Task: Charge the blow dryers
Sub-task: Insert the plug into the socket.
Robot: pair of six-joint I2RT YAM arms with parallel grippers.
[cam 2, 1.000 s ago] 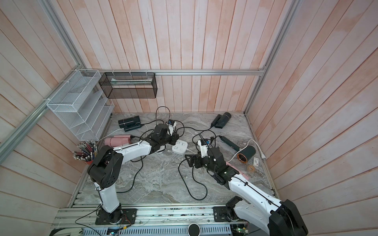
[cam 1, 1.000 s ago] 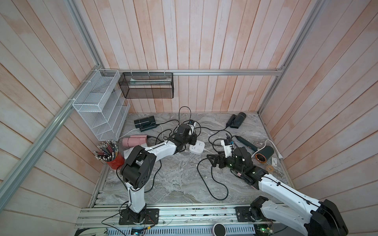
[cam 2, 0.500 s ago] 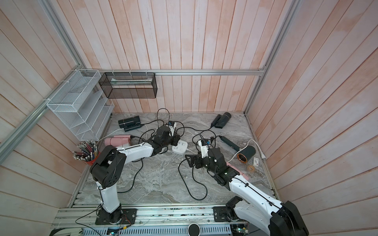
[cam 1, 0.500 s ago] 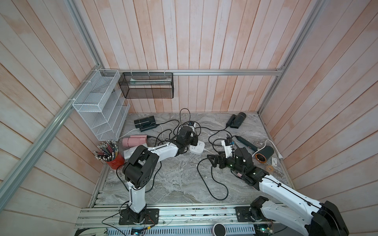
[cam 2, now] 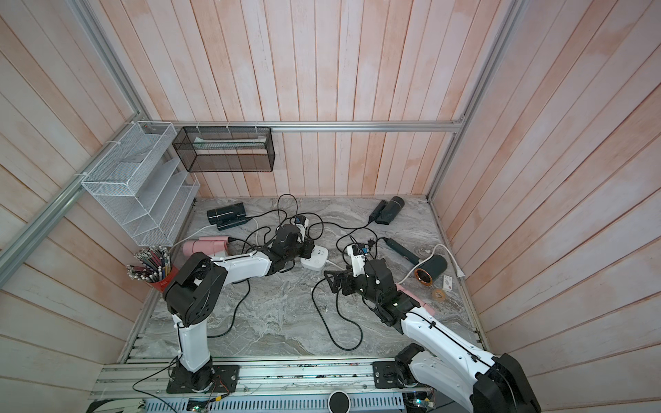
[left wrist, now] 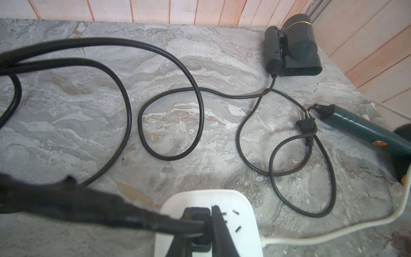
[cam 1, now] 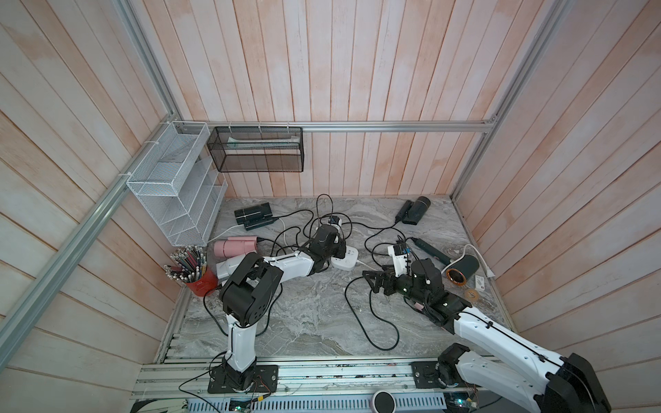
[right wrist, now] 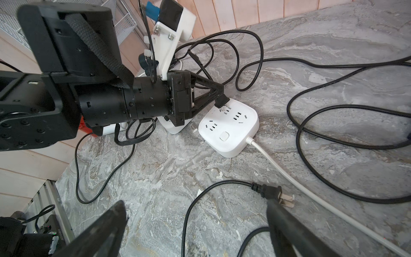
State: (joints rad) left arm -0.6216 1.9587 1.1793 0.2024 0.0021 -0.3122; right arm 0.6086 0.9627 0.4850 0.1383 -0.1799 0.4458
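Forward, perhaps level: left end effector point(right wrist: 221, 100)

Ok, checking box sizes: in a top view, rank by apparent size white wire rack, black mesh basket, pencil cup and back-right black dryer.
1. white wire rack
2. black mesh basket
3. pencil cup, pencils included
4. back-right black dryer
Rack and basket sit nearer the camera: likely inflated.

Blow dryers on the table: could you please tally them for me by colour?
Pink blow dryers: 2, one partly hidden
Pale grey blow dryer: 1
Black or dark blow dryers: 3
Total: 6
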